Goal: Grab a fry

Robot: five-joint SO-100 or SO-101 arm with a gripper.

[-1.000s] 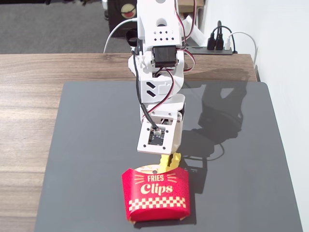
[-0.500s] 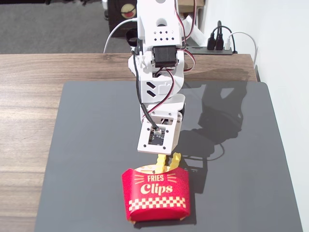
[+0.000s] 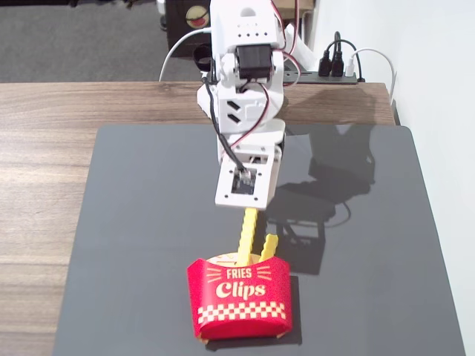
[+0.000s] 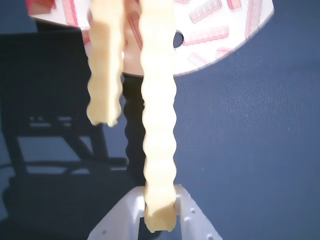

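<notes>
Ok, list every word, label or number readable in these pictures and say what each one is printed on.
"FRIES": white capitals on the front of the red cardboard fries carton, fixed view.
"Clips": larger white script just below it on the same carton, above a red-and-white chequered band.
The wrist view shows only pink fry-shaped drawings on the carton's pale inside, no lettering.
The white plastic gripper, shut on the taller crinkle-cut yellow plastic fry, bears no readable text.

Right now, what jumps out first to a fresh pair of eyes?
The red FRIES Clips carton at the near edge of the dark mat, two yellow fries poking from its top. The white arm's pincer has the taller fry by its upper end; in the wrist view the shorter fry hangs free on the left.
</notes>
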